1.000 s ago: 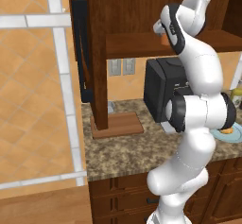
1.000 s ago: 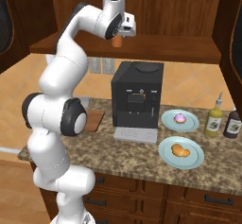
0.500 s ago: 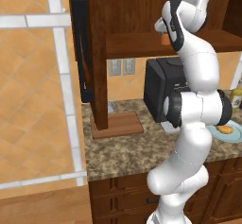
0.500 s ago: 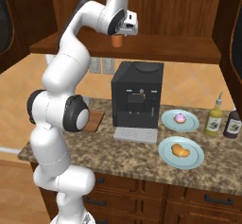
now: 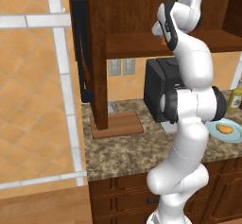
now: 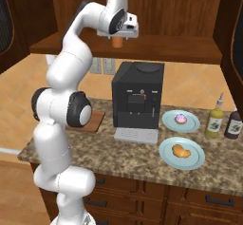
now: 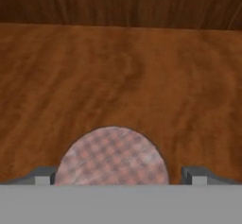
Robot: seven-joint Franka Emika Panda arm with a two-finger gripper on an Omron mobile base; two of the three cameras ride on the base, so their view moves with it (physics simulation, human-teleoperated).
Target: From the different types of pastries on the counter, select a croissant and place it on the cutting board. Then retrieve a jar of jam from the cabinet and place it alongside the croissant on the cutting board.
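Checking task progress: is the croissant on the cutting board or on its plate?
On its plate: the croissant lies there, right of the coffee machine.

This is a home kitchen. A speckled granite counter [image 6: 142, 160] tops dark wood drawers [image 6: 199, 201], with a black coffee machine [image 6: 136, 98] at the middle. At its 3 o'clock stand pale blue plates [image 6: 182, 154] of pastries and two bottles [image 6: 215, 119]. A wooden wall cabinet [image 5: 118, 43] hangs at 12 o'clock, above wall outlets [image 5: 121, 67] on beige tile.

Both base views face the coffee machine [image 5: 163, 93] [image 6: 137, 96] from opposite sides; the hand view seemingly looks closely down at the cabinet shelf [image 7: 123, 76].
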